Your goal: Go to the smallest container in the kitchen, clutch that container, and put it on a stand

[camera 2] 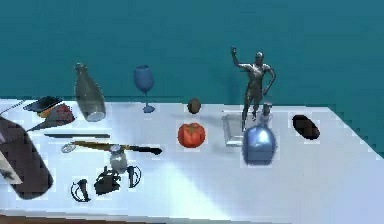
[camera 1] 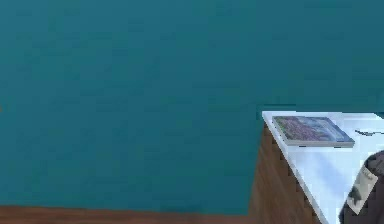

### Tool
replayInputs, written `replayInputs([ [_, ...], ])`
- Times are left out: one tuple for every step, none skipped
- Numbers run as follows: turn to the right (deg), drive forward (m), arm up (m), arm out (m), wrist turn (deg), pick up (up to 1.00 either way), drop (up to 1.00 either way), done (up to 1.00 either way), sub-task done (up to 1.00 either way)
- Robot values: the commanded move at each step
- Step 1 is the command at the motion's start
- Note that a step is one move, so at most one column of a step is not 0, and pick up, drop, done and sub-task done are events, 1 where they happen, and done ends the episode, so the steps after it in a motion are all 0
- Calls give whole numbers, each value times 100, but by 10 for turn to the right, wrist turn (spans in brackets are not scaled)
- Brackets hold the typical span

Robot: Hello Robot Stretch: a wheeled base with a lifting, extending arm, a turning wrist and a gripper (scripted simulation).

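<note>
A white tabletop stretches across the arm side view, carrying several containers. A small pale shaker-like thing stands near the front, left of the middle. A blue-grey rounded pot stands right of the middle, with a dark oval thing farther right. Toward the back are a blue goblet and a clear glass bottle. A dark bottle leans in at the left edge and appears again at the forward view's bottom right.
A silver statue on a square base rises behind the pot. A red tomato, a brown egg-shaped thing, a long knife and a dark tangled object lie about. A book lies on the white-topped wooden table. Teal wall behind.
</note>
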Motion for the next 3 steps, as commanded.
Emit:
replayInputs([
  [-150,0,0,0,0,0,0,0,0],
  [0,0,50,0,0,0,0,0,0],
  [0,0,38,0,0,0,0,0,0],
])
